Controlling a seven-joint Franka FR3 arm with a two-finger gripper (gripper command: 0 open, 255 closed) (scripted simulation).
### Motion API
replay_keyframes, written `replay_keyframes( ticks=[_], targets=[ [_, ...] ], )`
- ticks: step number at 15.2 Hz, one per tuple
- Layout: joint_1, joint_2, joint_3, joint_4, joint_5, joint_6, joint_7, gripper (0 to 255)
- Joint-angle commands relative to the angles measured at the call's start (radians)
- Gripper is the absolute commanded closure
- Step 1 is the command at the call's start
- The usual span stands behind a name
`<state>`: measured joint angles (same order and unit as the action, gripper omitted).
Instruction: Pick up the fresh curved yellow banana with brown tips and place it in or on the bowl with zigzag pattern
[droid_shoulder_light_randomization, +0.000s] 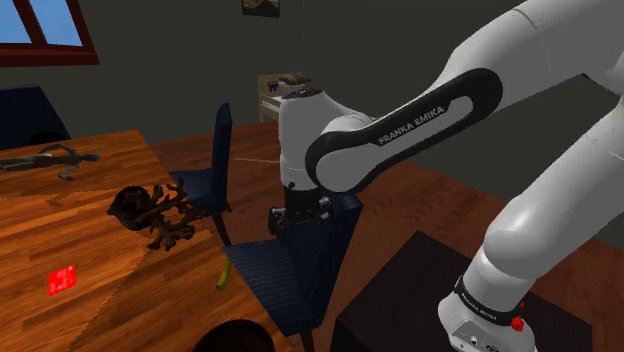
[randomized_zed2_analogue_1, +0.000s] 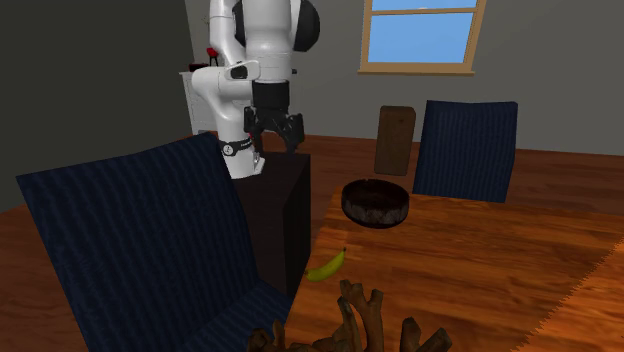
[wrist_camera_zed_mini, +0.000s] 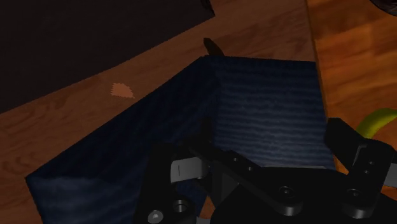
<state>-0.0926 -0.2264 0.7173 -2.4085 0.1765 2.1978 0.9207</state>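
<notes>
Curved yellow-green banana (randomized_zed2_analogue_1: 327, 267) with dark tips lies flat on the brown wooden table (randomized_zed2_analogue_1: 480, 260), right at the table's left edge in the second exterior view, with nothing touching it. Farther along that edge, toward the stand, sits the round dark brown bowl (randomized_zed2_analogue_1: 376, 203); I can't make out any zigzag on it. Nearer the camera, the knotty dark brown branch piece (randomized_zed2_analogue_1: 360, 318) sits close to the banana but apart from it. Just off the table's left edge stands the dark blue ribbed chair (randomized_zed2_analogue_1: 150, 240), and that's the trouble spot.

The black gripper (randomized_zed2_analogue_1: 277, 133) hangs high beside the black box stand (randomized_zed2_analogue_1: 285, 215), fingers spread with nothing between them, well apart from the banana. In the wrist view it looks down on the chair, and the banana peeks in past one finger.

So what can go wrong? The chair sits under the line from gripper to banana, so a low, direct approach would likely clip its backrest. The banana is at the very edge of the table, so a glancing finger could push it off onto the chair seat or the floor. It's curved, too: a pinch off-centre may make it swivel or slip out during the lift. Fingers spread across its length rather than its width won't close on it. And a wide swing on the near side risks knocking the branch piece.
</notes>
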Motion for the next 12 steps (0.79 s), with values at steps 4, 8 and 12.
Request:
replay_keyframes(
  ticks=[4,8,12],
  targets=[
    [-0.042,0.268,0.094,0.132,-0.235,0.086,0.316,0],
    [0.034,0.487,0.049,0.269,-0.45,0.098,0.557,0],
    [0.15,0.666,-0.04,0.429,-0.583,0.081,0.72,0]
  ],
)
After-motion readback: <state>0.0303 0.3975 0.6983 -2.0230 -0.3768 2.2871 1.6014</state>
